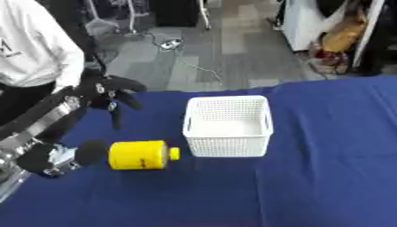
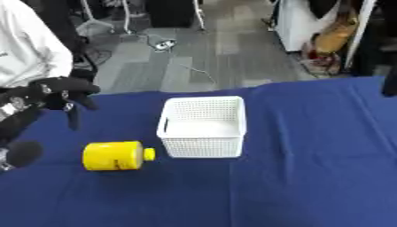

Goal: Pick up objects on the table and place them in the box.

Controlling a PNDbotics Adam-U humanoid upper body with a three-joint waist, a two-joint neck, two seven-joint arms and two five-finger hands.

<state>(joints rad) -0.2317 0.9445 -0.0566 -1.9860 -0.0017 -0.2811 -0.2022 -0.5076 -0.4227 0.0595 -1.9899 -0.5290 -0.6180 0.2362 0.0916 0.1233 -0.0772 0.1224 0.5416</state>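
Note:
A yellow jar [image 1: 138, 154] with a small yellow cap lies on its side on the blue table, cap pointing right toward the white mesh box [image 1: 227, 126]. The box stands upright just right of the jar and looks empty. My left hand [image 1: 108, 92], black, hovers above the table's far left, up and left of the jar, with its fingers relaxed, hanging down and holding nothing. A black rounded part of the left arm [image 1: 76, 153] sits close to the jar's base. At the right edge a dark shape [image 2: 390, 82], apparently my right hand, barely shows.
The blue cloth [image 1: 325, 177] covers the table, with wide bare cloth right of and in front of the box. A person in a white top [image 1: 31, 48] stands beyond the table's far left corner. Cables and bags lie on the floor behind.

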